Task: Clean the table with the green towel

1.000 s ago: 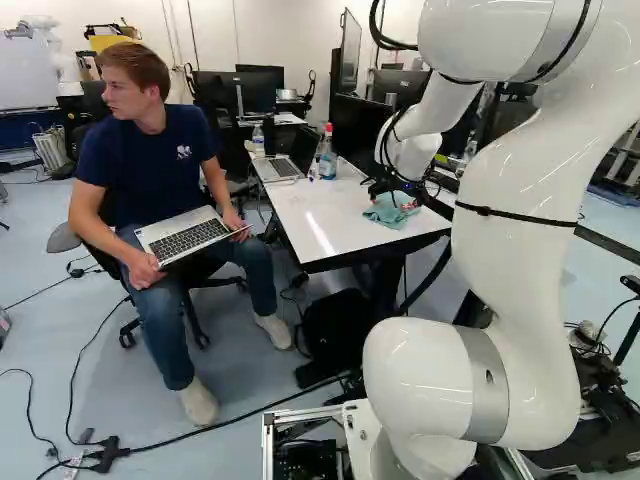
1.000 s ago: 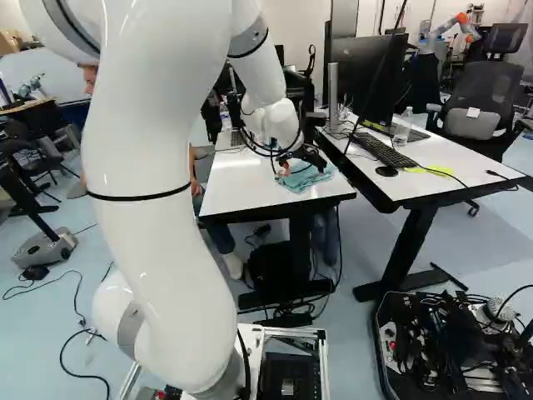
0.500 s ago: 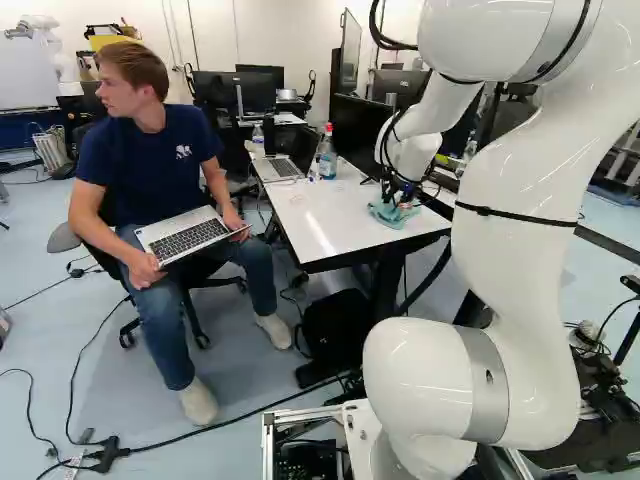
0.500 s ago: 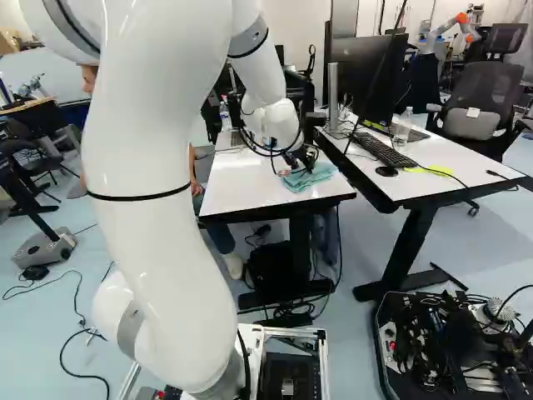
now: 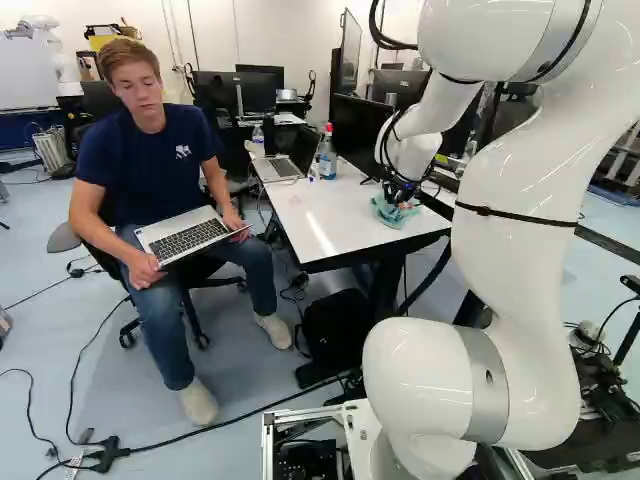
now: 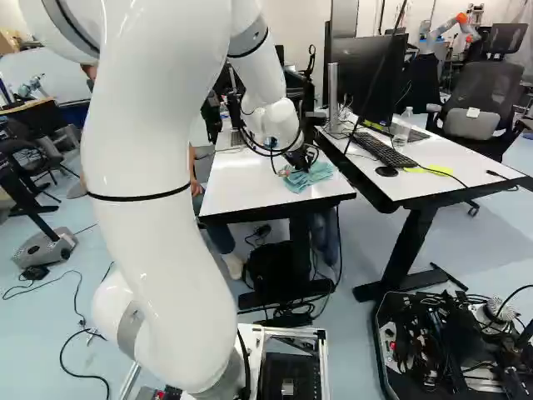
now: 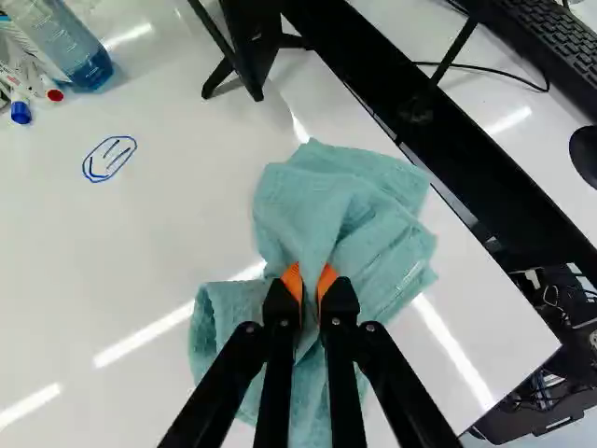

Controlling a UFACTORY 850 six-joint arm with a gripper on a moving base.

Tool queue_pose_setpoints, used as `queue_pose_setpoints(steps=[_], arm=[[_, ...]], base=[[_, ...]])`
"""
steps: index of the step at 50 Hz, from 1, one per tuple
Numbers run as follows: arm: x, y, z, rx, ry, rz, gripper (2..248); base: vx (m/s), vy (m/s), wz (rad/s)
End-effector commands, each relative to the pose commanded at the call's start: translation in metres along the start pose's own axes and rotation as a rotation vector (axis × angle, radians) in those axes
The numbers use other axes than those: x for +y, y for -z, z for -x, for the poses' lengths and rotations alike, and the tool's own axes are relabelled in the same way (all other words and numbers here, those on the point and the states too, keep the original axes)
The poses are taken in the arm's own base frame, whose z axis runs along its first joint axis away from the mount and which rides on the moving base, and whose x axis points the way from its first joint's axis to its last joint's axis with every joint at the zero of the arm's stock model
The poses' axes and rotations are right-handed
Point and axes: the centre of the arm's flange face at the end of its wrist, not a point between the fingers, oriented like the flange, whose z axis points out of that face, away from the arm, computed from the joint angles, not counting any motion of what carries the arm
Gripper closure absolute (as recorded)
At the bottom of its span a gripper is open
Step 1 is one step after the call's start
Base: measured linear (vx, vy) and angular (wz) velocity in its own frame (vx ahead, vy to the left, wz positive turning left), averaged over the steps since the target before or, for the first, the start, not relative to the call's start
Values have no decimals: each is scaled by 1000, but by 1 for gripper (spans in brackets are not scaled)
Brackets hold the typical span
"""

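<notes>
In the left base view, left to right along the counter (image 5: 325, 235): an open laptop (image 5: 283, 168), then a bottle (image 5: 327, 158), then my claw (image 5: 398, 190), pinching the green towel (image 5: 386, 211) bunched on the top; a blue scribble (image 7: 109, 159) is apart from the cloth.

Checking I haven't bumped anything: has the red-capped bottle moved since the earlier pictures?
No. In the left base view the bottle keeps its spot on the table, beside the laptop lying there.
</notes>
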Motion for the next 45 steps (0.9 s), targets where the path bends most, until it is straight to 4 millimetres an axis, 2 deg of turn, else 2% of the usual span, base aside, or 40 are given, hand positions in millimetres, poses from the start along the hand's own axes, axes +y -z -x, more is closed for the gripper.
queue_pose_setpoints(steps=[35, 45], arm=[[-5, 43, -13, 73, 8, -7, 211], [-17, 54, -18, 95, 24, -21, 211]], base=[[0, 0, 0], [0, 0, 0]])
